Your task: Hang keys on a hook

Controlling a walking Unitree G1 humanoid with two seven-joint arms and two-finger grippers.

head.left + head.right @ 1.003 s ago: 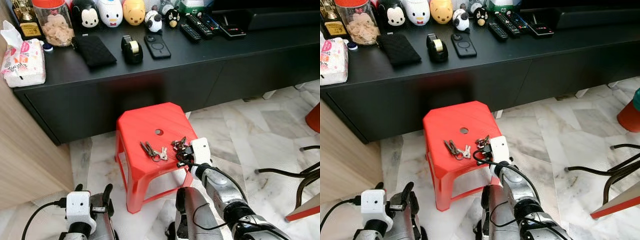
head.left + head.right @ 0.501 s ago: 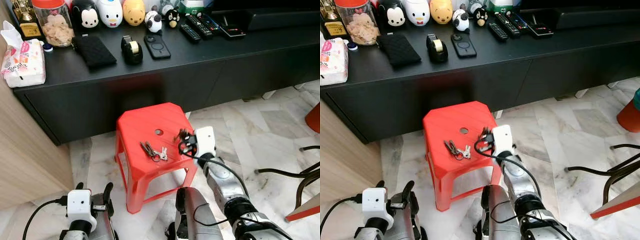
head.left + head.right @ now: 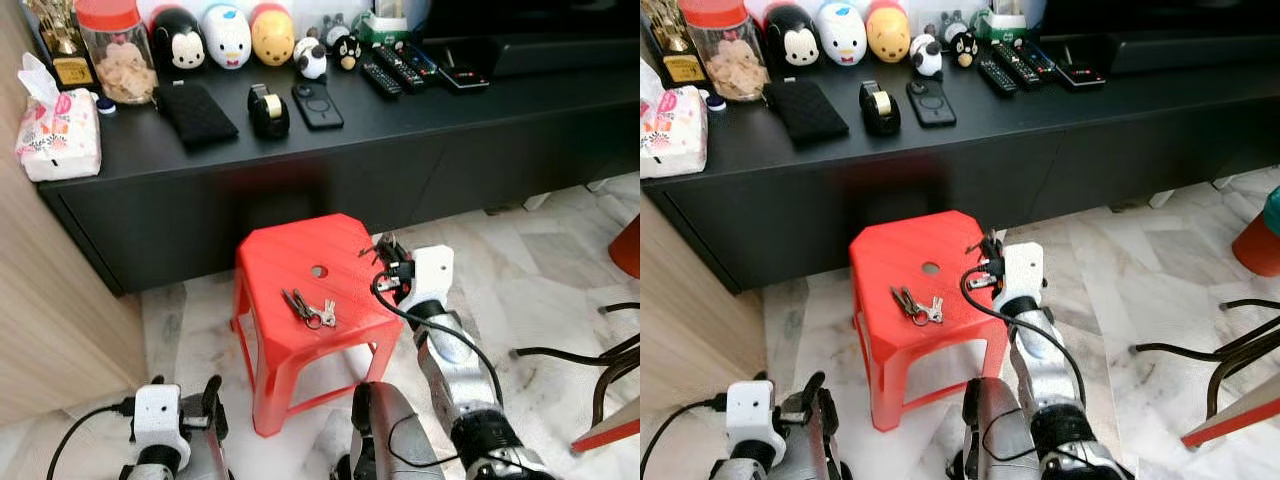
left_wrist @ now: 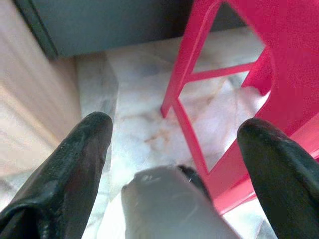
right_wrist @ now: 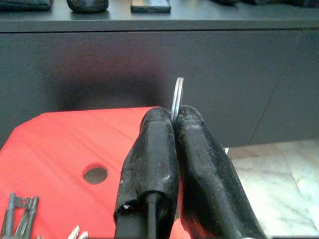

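Observation:
My right gripper (image 3: 385, 257) is raised over the right edge of the red stool (image 3: 290, 262), shut on a bunch of keys; in the right wrist view its metal key ring (image 5: 177, 97) sticks up between the two black fingers (image 5: 154, 149). A second bunch of keys (image 3: 309, 308) lies on the stool top, in front of the round hole. My left gripper (image 3: 185, 400) hangs low near the floor, open; in the left wrist view its fingers (image 4: 75, 164) stand wide apart beside the stool's leg (image 4: 187, 134).
A long black cabinet (image 3: 300, 190) stands behind the stool, carrying a tissue pack (image 3: 58, 138), a jar, toy figures, a tape dispenser (image 3: 268, 110), a phone and remotes. A wooden panel (image 3: 50, 320) is on my left. Black chair legs (image 3: 590, 355) lie on the marble floor at right.
My right gripper has risen off the stool top with its key bunch and moved toward the cabinet. The camera has tilted a little. The other keys stay put.

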